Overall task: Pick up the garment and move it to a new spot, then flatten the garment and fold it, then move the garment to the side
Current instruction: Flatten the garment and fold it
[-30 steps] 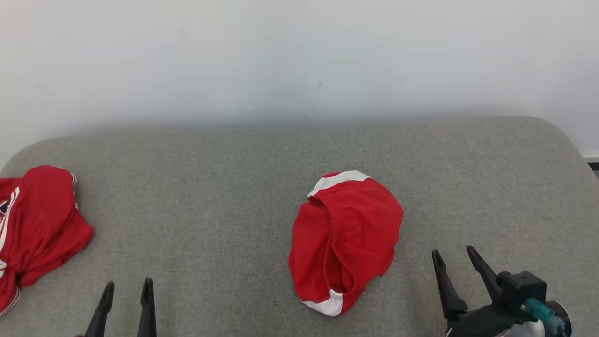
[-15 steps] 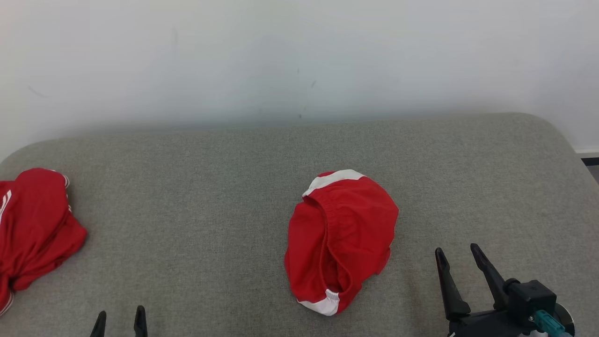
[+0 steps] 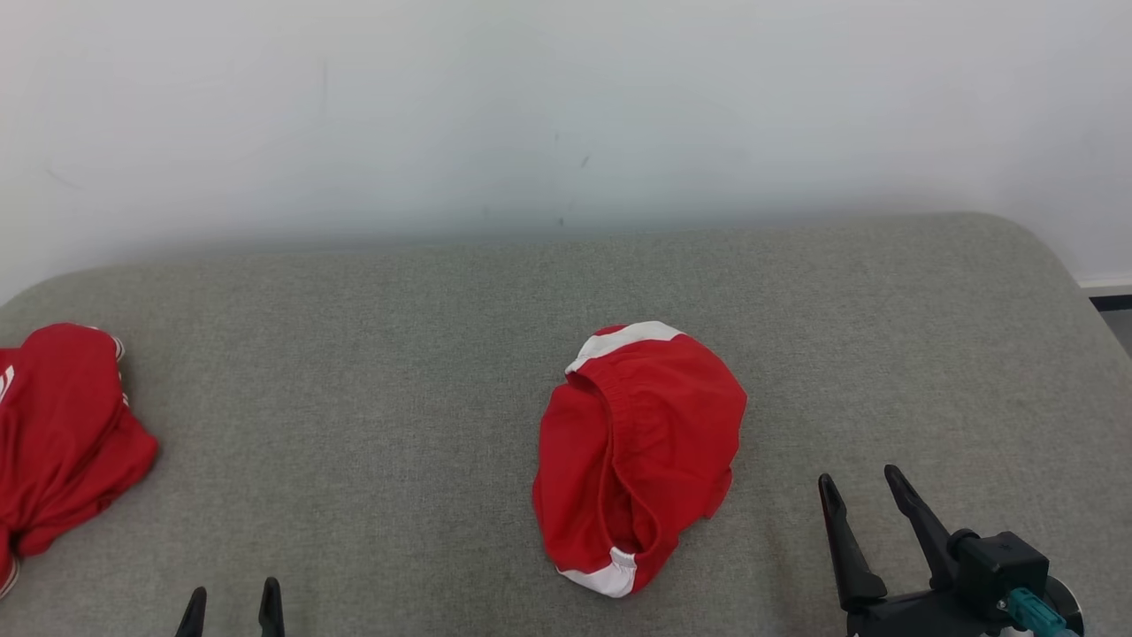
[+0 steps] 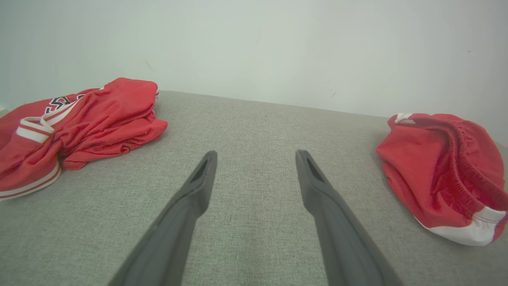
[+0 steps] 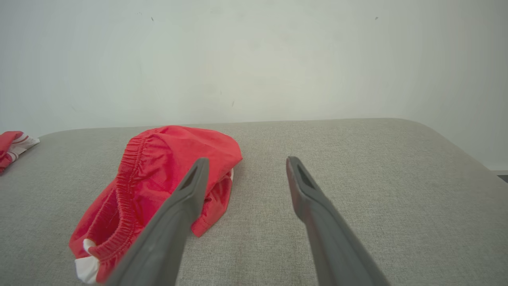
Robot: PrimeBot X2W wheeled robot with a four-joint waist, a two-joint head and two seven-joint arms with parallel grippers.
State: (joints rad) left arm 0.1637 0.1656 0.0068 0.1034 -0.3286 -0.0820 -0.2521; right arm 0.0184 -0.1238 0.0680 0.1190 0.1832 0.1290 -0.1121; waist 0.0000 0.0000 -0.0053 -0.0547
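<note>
Lying in a crumpled heap a little right of the table's middle, the garment is a pair of red shorts with white trim, its elastic waistband gaping toward the robot. It rests on the cloth, untouched, with nothing gripping it.

The heap keeps the same shape it had a second ago. Its small drift leftward in the head view matches the drift of the marks on the wall, so I judge that the camera turned and the shorts did not move.

The real change is the left gripper, which has pulled back toward the bottom edge of the head view, leaving just its fingertips in that picture. Its fingers are spread wide and empty, well apart from the shorts.

The right gripper has hardly moved. It sits near the garment's right side, closer to the robot, its fingers also wide and holding nothing.

This suggests the first pick-up has not begun, and the right arm looks better placed to make it.

Nothing here serves as a container. The shorts lie loose on the grey fabric-covered table, as does a second red garment with white stripes, bunched at the far left edge.
</note>
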